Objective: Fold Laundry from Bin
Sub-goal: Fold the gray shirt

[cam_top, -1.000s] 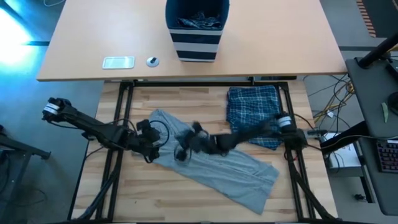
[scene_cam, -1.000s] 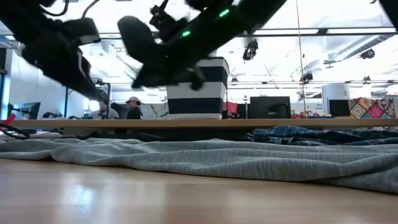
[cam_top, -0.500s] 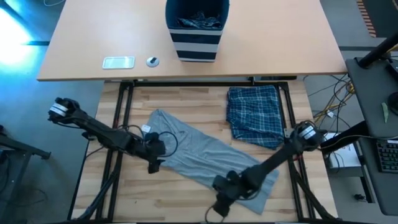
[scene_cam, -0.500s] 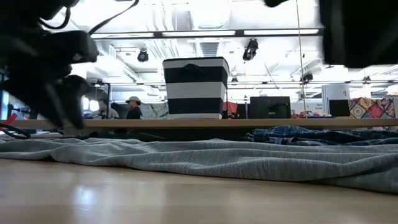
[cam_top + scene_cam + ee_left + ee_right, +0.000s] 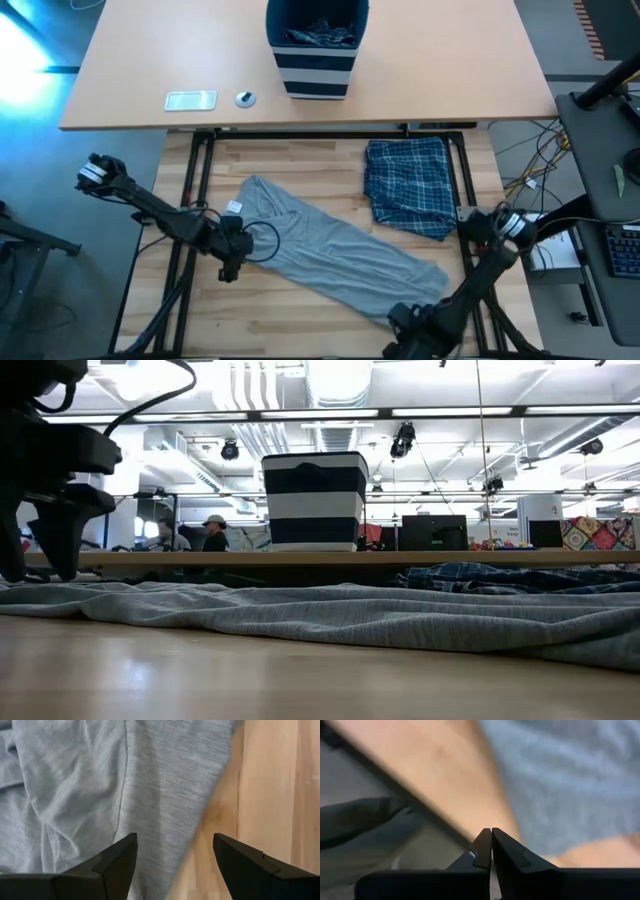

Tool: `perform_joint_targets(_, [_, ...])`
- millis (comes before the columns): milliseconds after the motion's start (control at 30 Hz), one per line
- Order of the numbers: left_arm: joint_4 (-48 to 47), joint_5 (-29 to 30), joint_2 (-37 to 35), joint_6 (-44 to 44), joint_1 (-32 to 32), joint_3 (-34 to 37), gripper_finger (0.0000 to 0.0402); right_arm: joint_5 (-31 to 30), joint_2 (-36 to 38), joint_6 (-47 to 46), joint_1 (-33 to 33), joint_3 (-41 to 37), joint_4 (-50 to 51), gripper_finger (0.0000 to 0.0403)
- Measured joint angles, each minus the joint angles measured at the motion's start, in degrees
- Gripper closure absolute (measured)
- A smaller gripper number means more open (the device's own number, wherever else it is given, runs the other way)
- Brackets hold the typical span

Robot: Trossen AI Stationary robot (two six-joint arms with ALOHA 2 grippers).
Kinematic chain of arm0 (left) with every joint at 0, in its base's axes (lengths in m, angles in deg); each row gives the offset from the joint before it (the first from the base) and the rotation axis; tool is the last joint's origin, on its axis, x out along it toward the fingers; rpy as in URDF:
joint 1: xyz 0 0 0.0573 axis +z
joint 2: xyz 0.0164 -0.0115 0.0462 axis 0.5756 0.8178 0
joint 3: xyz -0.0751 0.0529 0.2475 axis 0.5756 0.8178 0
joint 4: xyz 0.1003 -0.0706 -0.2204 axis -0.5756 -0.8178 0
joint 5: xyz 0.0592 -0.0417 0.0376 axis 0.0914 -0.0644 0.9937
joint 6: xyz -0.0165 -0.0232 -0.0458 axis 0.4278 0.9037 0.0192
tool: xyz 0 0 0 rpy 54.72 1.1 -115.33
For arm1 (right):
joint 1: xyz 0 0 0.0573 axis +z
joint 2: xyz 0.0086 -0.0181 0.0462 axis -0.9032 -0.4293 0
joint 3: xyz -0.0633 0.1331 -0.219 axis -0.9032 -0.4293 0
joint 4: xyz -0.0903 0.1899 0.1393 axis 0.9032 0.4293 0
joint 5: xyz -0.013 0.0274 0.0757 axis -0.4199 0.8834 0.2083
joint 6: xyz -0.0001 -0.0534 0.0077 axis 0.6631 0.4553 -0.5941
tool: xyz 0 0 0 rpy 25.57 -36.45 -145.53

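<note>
A grey garment [image 5: 335,250] lies spread out flat, slanting across the wooden table; it also shows in the low view [image 5: 350,615]. A folded blue-and-white plaid piece [image 5: 408,185] lies at the far right. The navy striped bin [image 5: 317,45] stands on the far table with dark cloth inside. My left gripper [image 5: 228,266] is open and points down over the garment's left edge [image 5: 200,820], one finger above cloth, one above wood. My right gripper [image 5: 402,322] is shut and empty at the table's near edge, beside the garment's near right end [image 5: 570,780].
A flat white object [image 5: 190,99] and a small round one [image 5: 245,98] lie on the far table, left of the bin. People [image 5: 213,532] show in the room behind. Cables and equipment stand off the table's right side. Bare wood lies at the near left.
My right gripper has swept from over the garment's middle along it toward the table's near edge and right. My left gripper has shifted a little toward the near and left edges, to the garment's left edge. The garment lies as before.
</note>
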Motion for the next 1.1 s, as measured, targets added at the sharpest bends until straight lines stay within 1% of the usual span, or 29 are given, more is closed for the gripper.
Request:
perform_joint_targets(67, [0.39,1.47,-0.06,0.49,-0.15,0.00,0.0157,0.17,0.22,-1.21,0.83,-1.03,-0.09,0.0394])
perform_joint_targets(167, [1.09,6.31,-0.08,2.72,-0.08,0.00,0.0157,0.16,-0.40,-1.72,0.87,-3.33,0.41,0.0394])
perform_joint_targets(200, [1.89,7.09,-0.09,3.06,-0.08,0.00,0.0157,0.04,-0.40,-1.69,0.76,-3.88,0.21,0.0394])
perform_joint_targets(367, [4.44,7.81,0.23,5.99,-0.08,0.16,0.0157,0.03,-0.12,-0.74,0.73,-6.66,-1.82,0.0394])
perform_joint_targets(500, [4.45,7.81,2.27,5.91,-0.11,3.09,0.0157,0.32,-0.20,0.71,0.68,-7.93,-3.09,0.0394])
perform_joint_targets(633, [5.70,7.82,3.57,5.47,-0.15,6.77,0.0157,3.79,-1.20,4.49,1.19,-8.34,-3.17,0.0394])
perform_joint_targets(667, [5.81,7.50,3.56,5.47,-0.19,7.19,0.0157,5.61,-1.44,5.76,1.34,-8.26,-3.18,0.0394])
perform_joint_targets(767, [5.42,6.92,2.88,5.38,-0.97,7.46,0.0157,8.10,-1.72,8.65,2.15,-8.18,-3.14,0.0394])
perform_joint_targets(900, [2.51,5.23,1.16,3.18,-2.65,5.22,0.0157,9.13,-0.89,10.17,2.59,-7.71,-2.18,0.0394])
perform_joint_targets(1000, [0.68,5.16,-0.10,1.76,-3.03,1.58,0.0157,9.47,0.73,11.86,2.18,-5.42,-1.85,0.0394])
perform_joint_targets(1100, [-1.19,5.28,-0.54,-0.15,-3.01,-2.01,0.0157,8.37,2.19,12.90,2.05,-2.95,-1.95,0.0394])
